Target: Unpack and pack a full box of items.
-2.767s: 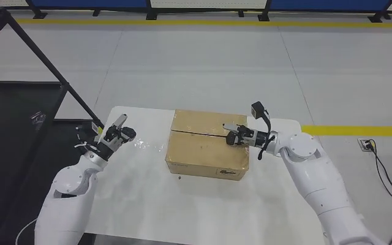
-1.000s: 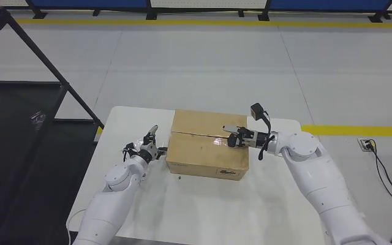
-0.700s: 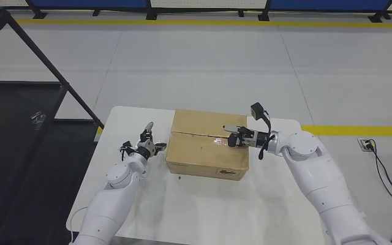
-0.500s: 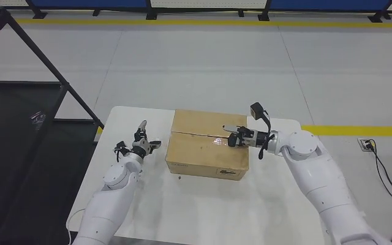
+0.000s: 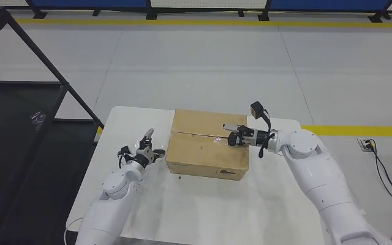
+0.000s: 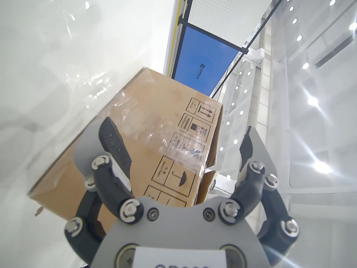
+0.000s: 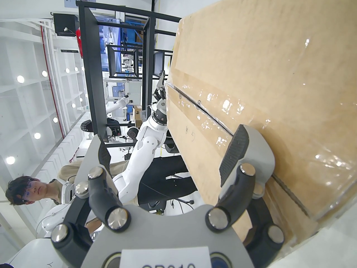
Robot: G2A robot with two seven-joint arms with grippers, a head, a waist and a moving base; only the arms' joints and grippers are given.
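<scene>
A closed brown cardboard box sits in the middle of the white table, its top seam covered with clear tape. My left gripper stands open just off the box's left end, whose printed side lies between the two fingers, apart from them. My right gripper is open over the right part of the box top, one finger lying right at the seam; the other is held clear of the cardboard.
A black metal frame stands off the table's left side. The table's front half lies bare apart from a small dark speck near the box's front edge.
My left arm swung from the table's far left corner in to the box's left end and hovers there, shifting slightly. The right gripper stayed on the box top.
</scene>
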